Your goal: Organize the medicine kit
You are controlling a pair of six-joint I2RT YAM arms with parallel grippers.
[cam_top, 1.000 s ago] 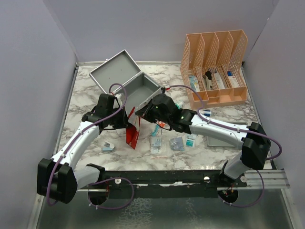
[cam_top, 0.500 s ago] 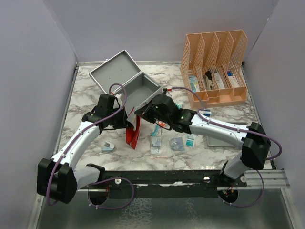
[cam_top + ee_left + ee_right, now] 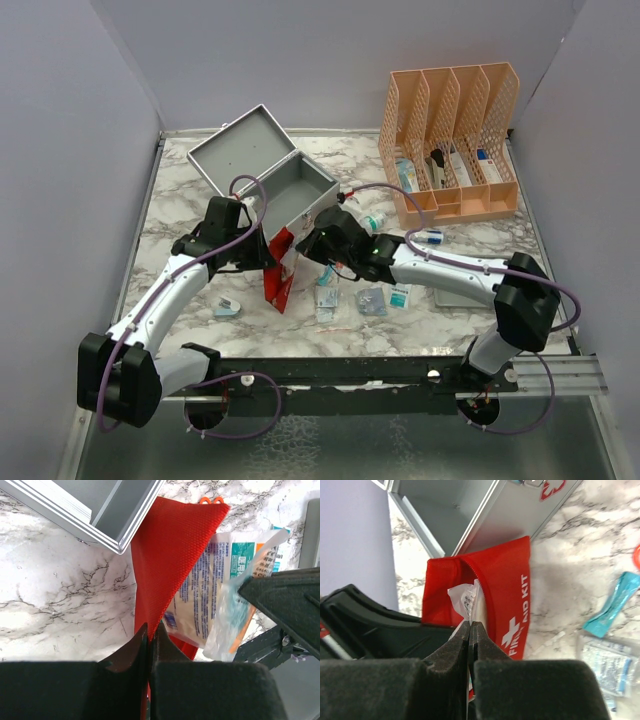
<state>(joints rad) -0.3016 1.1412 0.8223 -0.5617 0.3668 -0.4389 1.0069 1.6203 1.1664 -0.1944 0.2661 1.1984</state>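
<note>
Medicine kit [image 3: 292, 190], a grey metal box, sits at the back left of the marble table [image 3: 180, 210]. Its hinged lid is thrown open toward the rear wall, and the inside shows bare grey metal.

Just in front of its near wall, a red first aid pouch [image 3: 280, 272] is held upright between both arms. The left gripper [image 3: 268, 260] is clenched on the pouch's fabric edge. The right gripper [image 3: 300, 248] is pinched on a white plastic packet [image 3: 465, 597] that sits in the pouch's open mouth. The two grippers and the pouch crowd the space before the kit.

Loose sachets [image 3: 327, 300] lie on the table below the right arm, and a small pale item [image 3: 226, 308] lies beside the left arm. An orange mesh file organizer [image 3: 450, 110] stands at the back right with boxes and tubes in its slots. A shallow grey tray [image 3: 455, 297] lies partly hidden under the right arm.
</note>
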